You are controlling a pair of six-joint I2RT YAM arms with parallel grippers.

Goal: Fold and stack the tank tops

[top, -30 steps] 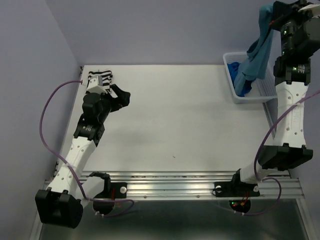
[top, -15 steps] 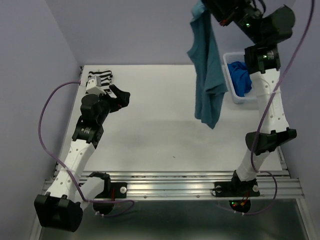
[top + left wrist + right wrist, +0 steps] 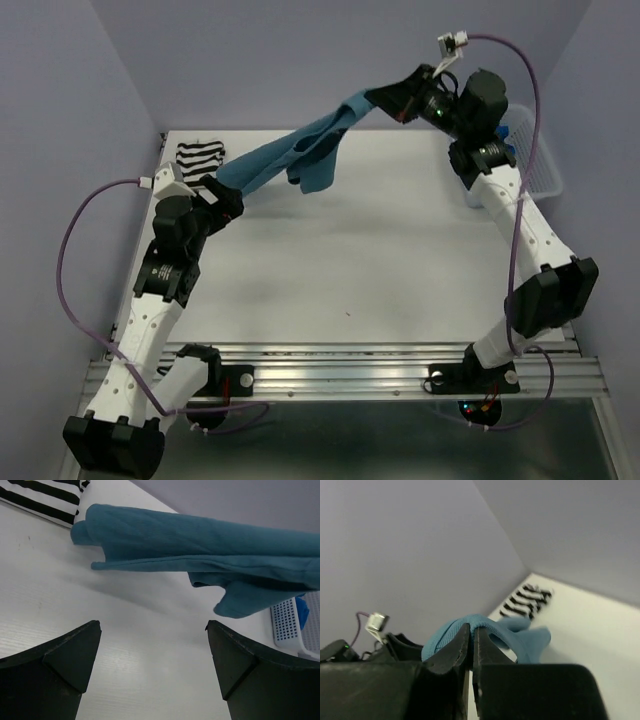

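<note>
The teal tank top (image 3: pixel 300 148) stretches through the air over the back of the table. My right gripper (image 3: pixel 392 101) is shut on its upper end, and a fold of teal fabric (image 3: pixel 451 630) bulges over the pinched right gripper (image 3: pixel 471 626). Its loose end trails down towards my left gripper (image 3: pixel 224 196). In the left wrist view the teal top (image 3: pixel 200 540) hangs ahead of the left gripper (image 3: pixel 152 627), which is open with nothing between its fingers. The striped tank top (image 3: pixel 200 156) lies folded in the far left corner. A bit of royal blue top (image 3: pixel 300 605) shows in the basket.
The white lattice basket (image 3: pixel 541 172) stands at the table's far right, partly behind the right arm. Purple walls close off the left and back sides. An aluminium rail (image 3: pixel 340 365) runs along the near edge by the arm bases.
My right arm has swung left from above the basket, carrying the teal top across the table. The top now streams sideways towards the left gripper instead of hanging straight down.
</note>
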